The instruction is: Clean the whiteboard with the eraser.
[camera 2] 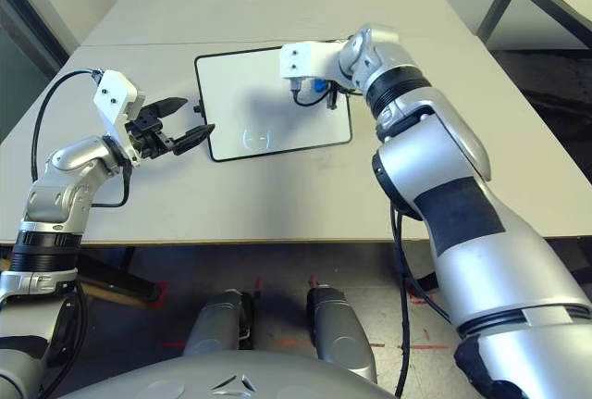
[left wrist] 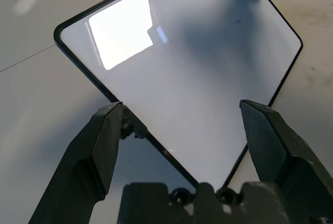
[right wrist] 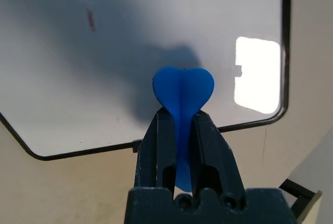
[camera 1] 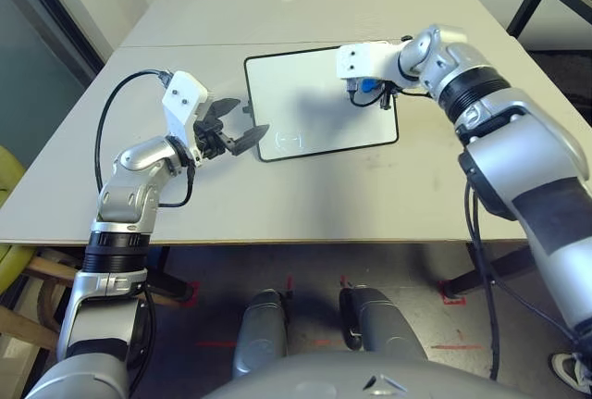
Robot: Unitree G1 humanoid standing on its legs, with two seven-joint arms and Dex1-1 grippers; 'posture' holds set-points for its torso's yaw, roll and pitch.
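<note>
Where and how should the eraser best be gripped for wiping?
At its pinched middle, one finger on each long side, as the right gripper holds the eraser now. The waist is narrower than the rounded end, so it should resist slipping lengthwise. Probably best approached from above the whiteboard, leaving that end free to wipe.

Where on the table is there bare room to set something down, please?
Bare table lies between the whiteboard and the table's near edge, and beyond the board's far side. It is crowded at the board's left, by the open left gripper, and over its right part, where the right gripper grips the eraser.
</note>
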